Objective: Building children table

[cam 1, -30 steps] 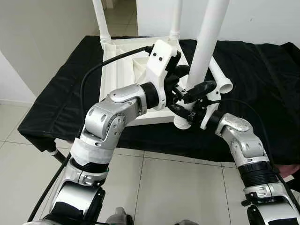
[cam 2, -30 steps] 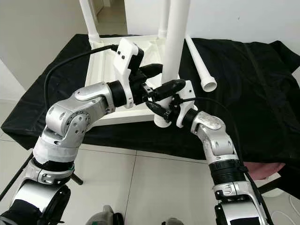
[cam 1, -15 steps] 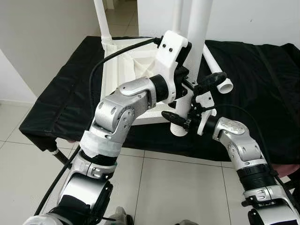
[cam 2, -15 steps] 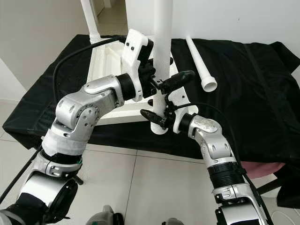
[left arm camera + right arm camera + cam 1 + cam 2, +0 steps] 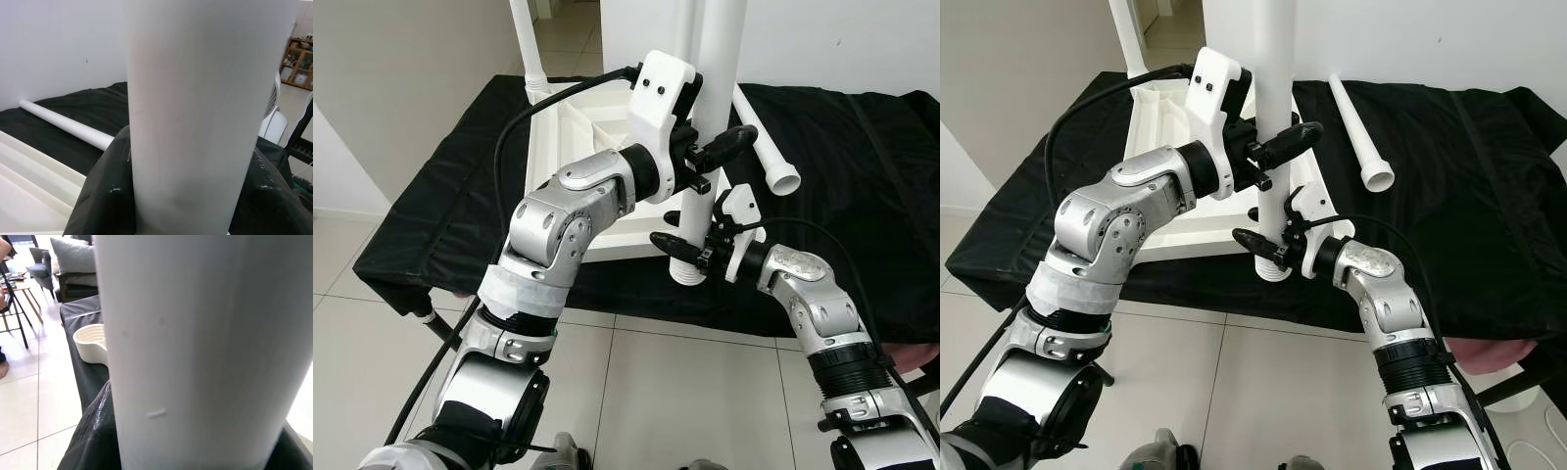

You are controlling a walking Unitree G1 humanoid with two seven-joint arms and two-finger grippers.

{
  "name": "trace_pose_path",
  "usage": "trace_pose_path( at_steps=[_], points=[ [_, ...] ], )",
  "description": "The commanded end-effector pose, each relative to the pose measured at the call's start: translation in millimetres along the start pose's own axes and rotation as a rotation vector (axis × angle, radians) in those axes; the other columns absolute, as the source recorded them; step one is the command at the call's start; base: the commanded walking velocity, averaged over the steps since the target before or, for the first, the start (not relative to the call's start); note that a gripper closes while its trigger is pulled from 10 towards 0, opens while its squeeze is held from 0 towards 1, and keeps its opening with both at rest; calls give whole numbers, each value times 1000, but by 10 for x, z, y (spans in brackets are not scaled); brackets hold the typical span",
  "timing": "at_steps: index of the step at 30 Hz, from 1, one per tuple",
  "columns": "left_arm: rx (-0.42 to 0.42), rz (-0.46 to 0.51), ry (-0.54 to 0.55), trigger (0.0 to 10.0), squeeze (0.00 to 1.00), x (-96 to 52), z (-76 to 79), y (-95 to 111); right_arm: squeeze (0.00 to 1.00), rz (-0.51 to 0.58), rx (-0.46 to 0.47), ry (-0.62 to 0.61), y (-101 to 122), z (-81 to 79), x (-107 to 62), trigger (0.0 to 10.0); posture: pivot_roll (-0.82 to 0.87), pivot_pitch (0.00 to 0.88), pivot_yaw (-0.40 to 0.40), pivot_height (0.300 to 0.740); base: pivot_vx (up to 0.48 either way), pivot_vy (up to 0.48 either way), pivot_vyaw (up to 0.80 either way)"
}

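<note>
Left eye view | both grippers, left gripper (image 5: 703, 164) and right gripper (image 5: 677, 227), clamp upright leg (image 5: 717, 88) | spare leg (image 5: 766, 157) (loose) beside tabletop (image 5: 570, 147)

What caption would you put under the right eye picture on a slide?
Both grippers, left above right, hold a white table leg upright at the corner of the upturned tabletop.

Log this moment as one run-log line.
left gripper: around upright white leg, upper grip | right gripper: around leg near threaded base | tabletop: upside down on black cloth | spare leg: lying on cloth
</note>
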State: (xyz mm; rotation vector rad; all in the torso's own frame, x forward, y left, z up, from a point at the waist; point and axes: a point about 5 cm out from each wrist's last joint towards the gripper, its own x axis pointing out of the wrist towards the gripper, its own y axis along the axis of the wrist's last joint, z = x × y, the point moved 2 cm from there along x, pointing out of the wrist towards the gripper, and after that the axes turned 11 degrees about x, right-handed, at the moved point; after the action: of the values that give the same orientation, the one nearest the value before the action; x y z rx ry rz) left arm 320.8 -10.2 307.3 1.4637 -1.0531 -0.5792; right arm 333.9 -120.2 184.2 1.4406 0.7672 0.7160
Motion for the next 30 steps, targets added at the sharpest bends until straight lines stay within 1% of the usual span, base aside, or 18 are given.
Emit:
trace_pose_path(
  at_steps=[1, 4, 5, 6, 7, 8, 9, 12, 15, 16, 18, 19, 20, 21, 25, 28, 29, 30],
  points=[
    [19, 23, -4, 0, 0, 13, -17, 67, 0, 19, -11, -36, 56, 53, 7, 10000, -98, 36, 58, 740, 0, 0, 0],
    [31, 24, 8, 0, 0, 27, -50, 100, 0, 28, 6, -67, 72, 92, 18, 10000, -99, 36, 57, 740, 0, 0, 0],
    [34, 18, 25, 10000, 0, 46, -84, 124, 0, 42, 30, -89, 89, 115, 29, 10000, -99, 36, 57, 740, 0, 0, 0],
    [37, 11, 42, 10000, 0, 61, -113, 140, 737, 54, 42, -104, 104, 130, 38, 10000, -99, 36, 57, 740, 0, 0, 0],
    [37, 11, 42, 10000, 0, 61, -113, 140, 737, 54, 42, -104, 104, 130, 38, 10000, -99, 36, 57, 740, 0, 0, 0],
    [41, 5, 70, 10000, 0, 78, -155, 157, 1000, 75, 62, -130, 125, 154, 55, 10000, -102, 36, 57, 740, 0, 0, 0],
    [60, -8, 102, 10000, 0, 95, -201, 169, 1000, 96, 66, -163, 146, 176, 77, 10000, -101, 36, 58, 740, 0, 0, 0],
    [73, -16, 123, 10000, 0, 104, -231, 176, 1000, 108, 65, -184, 158, 189, 91, 10000, -101, 36, 58, 740, 0, 0, 0],
    [115, -56, 208, 10000, 0, 146, -356, 193, 1000, 144, 63, -276, 177, 217, 159, 10000, -101, 36, 58, 740, 0, 0, 0],
    [115, -56, 208, 10000, 0, 146, -356, 193, 1000, 144, 63, -276, 177, 217, 159, 10000, -101, 36, 58, 740, 0, 0, 0],
    [149, -87, 287, 10000, 0, 178, -452, 195, 1000, 194, 61, -324, 230, 196, 234, 10000, -99, 39, 62, 740, 0, 0, 0],
    [149, -87, 287, 10000, 0, 178, -452, 195, 1000, 194, 61, -324, 230, 196, 234, 10000, -99, 39, 62, 740, 0, 0, 0],
    [167, -101, 357, 10000, 0, 202, -529, 207, 1000, 229, 62, -369, 265, 166, 307, 10000, -98, 39, 61, 740, 0, 0, 0],
    [167, -101, 357, 10000, 0, 202, -529, 207, 1000, 229, 62, -369, 265, 166, 307, 10000, -98, 39, 61, 740, 0, 0, 0],
    [141, -92, 429, 10000, 0, 221, -601, 232, 1000, 247, 57, -439, 272, 122, 404, 10000, -98, 39, 61, 740, 0, 0, 0],
    [125, -85, 451, 10000, 0, 247, -610, 241, 1000, 263, 57, -580, 252, 98, 505, 10000, -100, 39, 58, 740, 0, 0, 0],
    [125, -85, 451, 10000, 0, 247, -610, 241, 1000, 263, 57, -580, 252, 98, 505, 10000, -100, 39, 58, 740, 0, 0, 0],
    [116, -81, 459, 10000, 0, 256, -614, 249, 1000, 268, 62, -619, 246, 86, 541, 10000, -100, 39, 58, 740, 0, 0, 0]
  ],
)
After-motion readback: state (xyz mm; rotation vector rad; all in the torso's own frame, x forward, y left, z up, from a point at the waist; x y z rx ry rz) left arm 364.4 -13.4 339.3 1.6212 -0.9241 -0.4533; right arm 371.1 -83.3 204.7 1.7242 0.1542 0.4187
